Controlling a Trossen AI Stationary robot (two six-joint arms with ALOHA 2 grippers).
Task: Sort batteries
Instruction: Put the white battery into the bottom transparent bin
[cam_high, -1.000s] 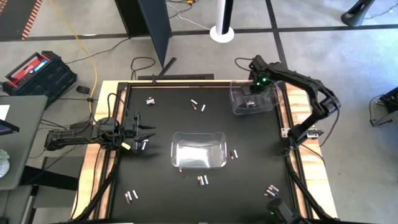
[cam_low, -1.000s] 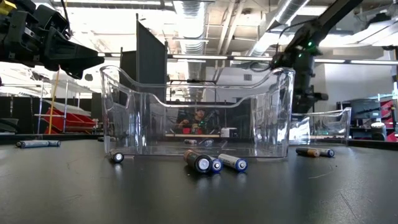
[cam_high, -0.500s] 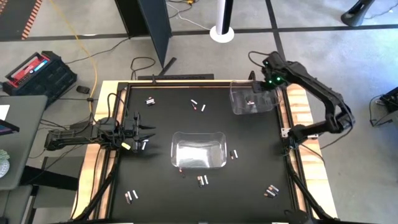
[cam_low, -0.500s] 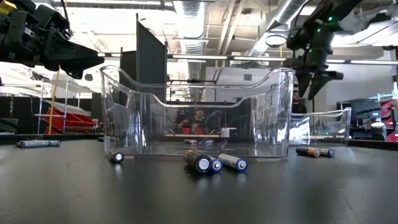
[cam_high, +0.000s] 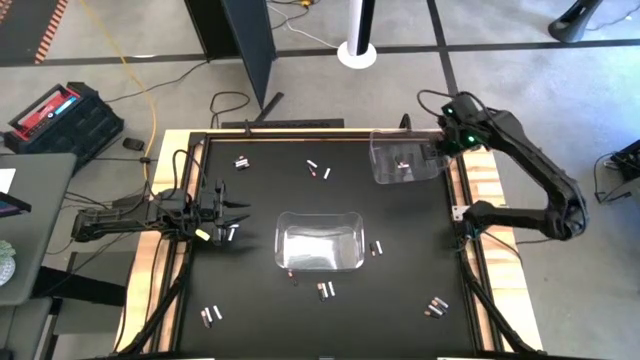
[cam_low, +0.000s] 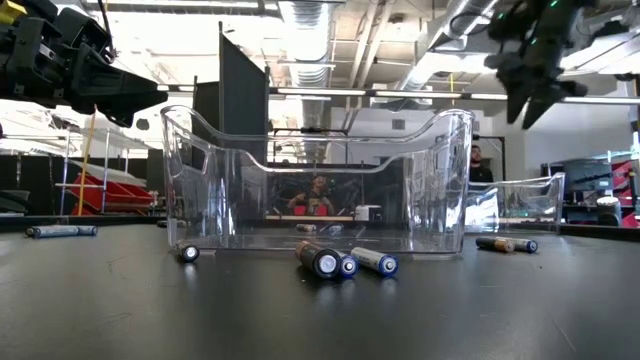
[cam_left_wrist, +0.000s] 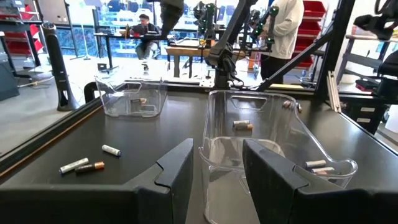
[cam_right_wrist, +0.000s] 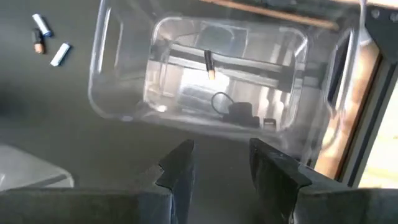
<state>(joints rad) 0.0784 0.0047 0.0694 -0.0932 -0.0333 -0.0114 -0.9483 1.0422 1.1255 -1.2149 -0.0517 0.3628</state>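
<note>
On the left side of the surface (cam_high: 400, 230), the left tool (cam_high: 232, 212) hangs motionless with its jaws parted and empty, just beside a pale battery (cam_high: 233, 232). At centre stands the near bin (cam_high: 319, 241), which appears empty from above. Loose batteries (cam_high: 326, 290) lie scattered around it, with more near the front corners and along the far edge.

At the far right corner, the right tool (cam_high: 447, 143) has lifted clear of the far bin (cam_high: 405, 158) within the last second and now rides high beside its outer rim, jaws apart and holding nothing. One dark, copper-tipped battery (cam_right_wrist: 210, 65) lies inside that bin. The retreat suggests a delivery just finished, leaving most cells still to be sorted.

From above, the types of the scattered batteries are too small to tell apart. In the low view the clear walls blur whatever sits behind the near bin, and the far bin is partly cut off by it.
</note>
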